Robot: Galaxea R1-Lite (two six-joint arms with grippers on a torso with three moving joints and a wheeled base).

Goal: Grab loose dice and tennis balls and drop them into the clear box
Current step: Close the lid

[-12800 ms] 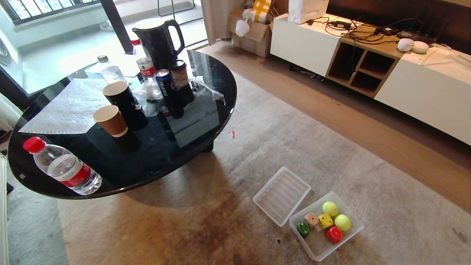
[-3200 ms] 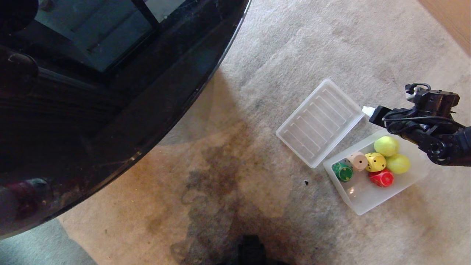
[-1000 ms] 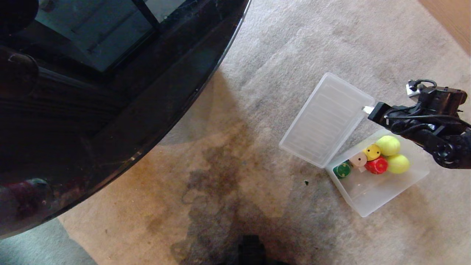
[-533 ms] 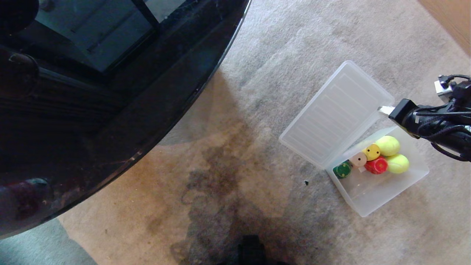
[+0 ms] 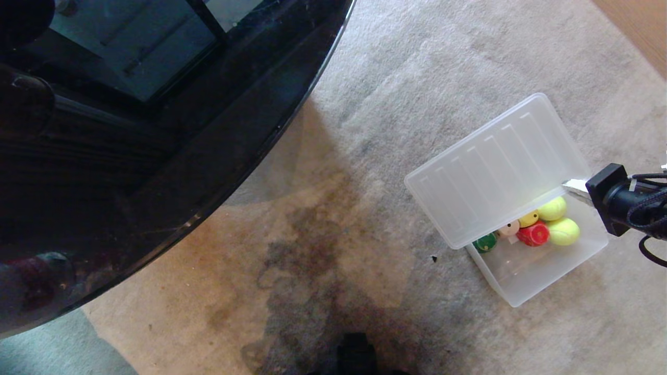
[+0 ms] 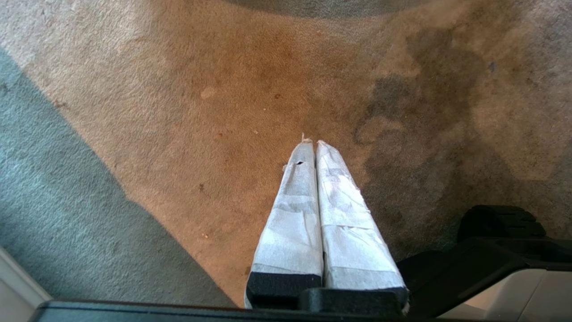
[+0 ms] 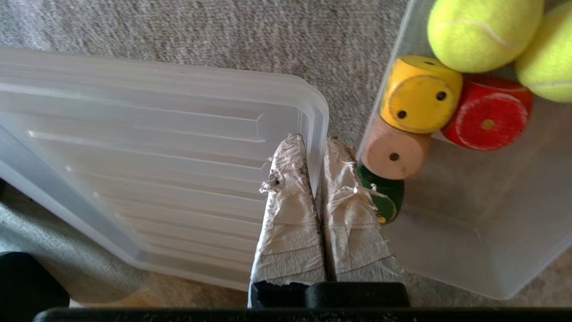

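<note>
Right end effector point(image 7: 316, 154) clamped on lid point(image 5: 497, 169) edge, lid lifted, half over clear box point(image 5: 542, 281). Box just below, long side matching lid. Dice point(image 5: 532, 233), tennis balls point(image 5: 564, 231) all inside. Left end effector point(image 6: 312, 144) pinched together on nothing, far off.

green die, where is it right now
In the head view the green die sits inside the clear box on its left side, beside the tan die.

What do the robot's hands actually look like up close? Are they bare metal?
Not bare. Each gripper ends in two long tapering jaws wrapped in white, wrinkled tape, frayed at the tips, on a black base: the left gripper and the right gripper look alike. In the head view the right arm is black and blocky, with loose black cables looped along it.
</note>
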